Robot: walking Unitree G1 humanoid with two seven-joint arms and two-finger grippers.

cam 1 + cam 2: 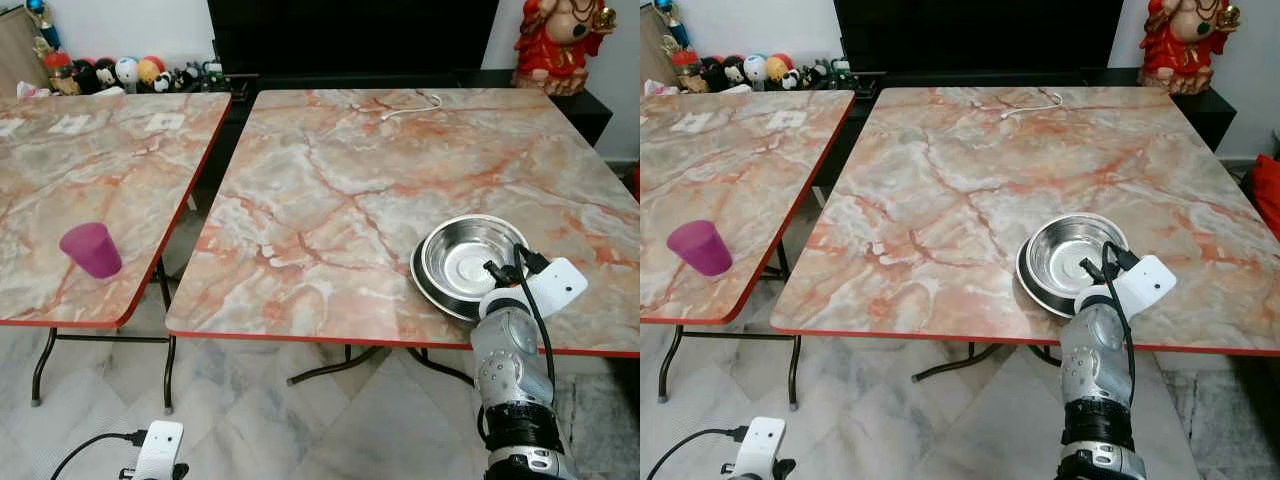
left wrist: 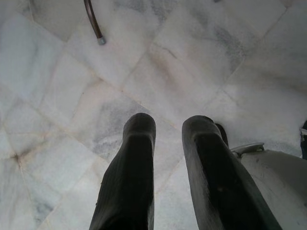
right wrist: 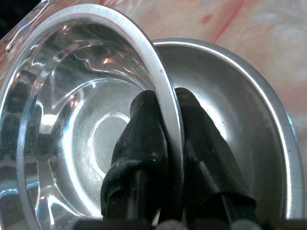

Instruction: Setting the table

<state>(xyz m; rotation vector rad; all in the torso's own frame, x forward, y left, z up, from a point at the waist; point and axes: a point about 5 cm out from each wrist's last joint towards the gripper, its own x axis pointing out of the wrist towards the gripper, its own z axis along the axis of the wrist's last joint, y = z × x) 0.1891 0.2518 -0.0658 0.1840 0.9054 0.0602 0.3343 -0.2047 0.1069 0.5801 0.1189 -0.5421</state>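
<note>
Marble table (image 1: 330, 200): right hand (image 3: 165, 124) pinches shiny steel bowl (image 3: 72, 110) rim, over plate (image 3: 249, 124).

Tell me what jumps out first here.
The right gripper pinches the rim of a steel bowl that is tilted over a steel plate near the front edge of the right marble table. A purple cup stands alone on the left table.

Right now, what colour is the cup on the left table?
Magenta-purple; the cup shows best in the left eye view.
</note>
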